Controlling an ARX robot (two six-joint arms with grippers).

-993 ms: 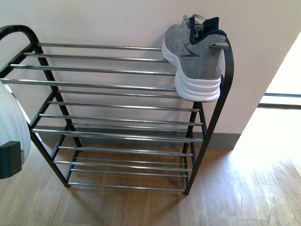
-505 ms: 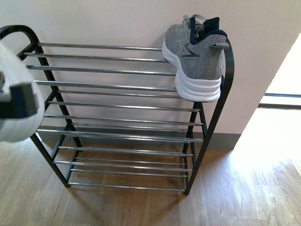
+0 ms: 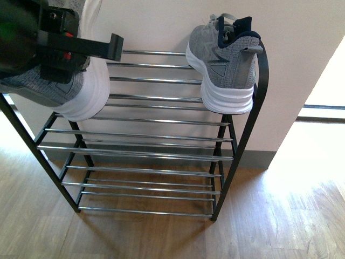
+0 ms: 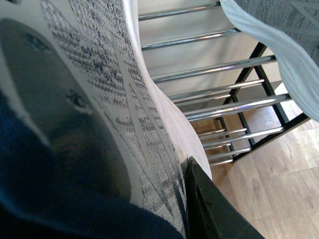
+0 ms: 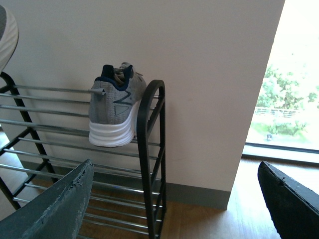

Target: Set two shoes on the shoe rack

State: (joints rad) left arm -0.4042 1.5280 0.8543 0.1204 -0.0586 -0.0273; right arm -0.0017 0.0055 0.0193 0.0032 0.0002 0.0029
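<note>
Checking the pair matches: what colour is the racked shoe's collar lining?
Navy lining, clearest in front view.

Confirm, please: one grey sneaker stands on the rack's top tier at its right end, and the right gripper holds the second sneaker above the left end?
Wrong arm: the left gripper holds the second sneaker, as the front view shows; the right gripper is open and empty. The first sneaker does stand on the shoe rack's top tier, right end.

black left gripper (image 3: pixel 86 56) clamps grey knit white-soled sneaker (image 3: pixel 81 100) at top-left | matching grey sneaker (image 3: pixel 226 65) sits top-right, heel outward | black-framed chrome-rod shoe rack (image 3: pixel 161 135) stands on wood-plank floor (image 3: pixel 280 226)
</note>
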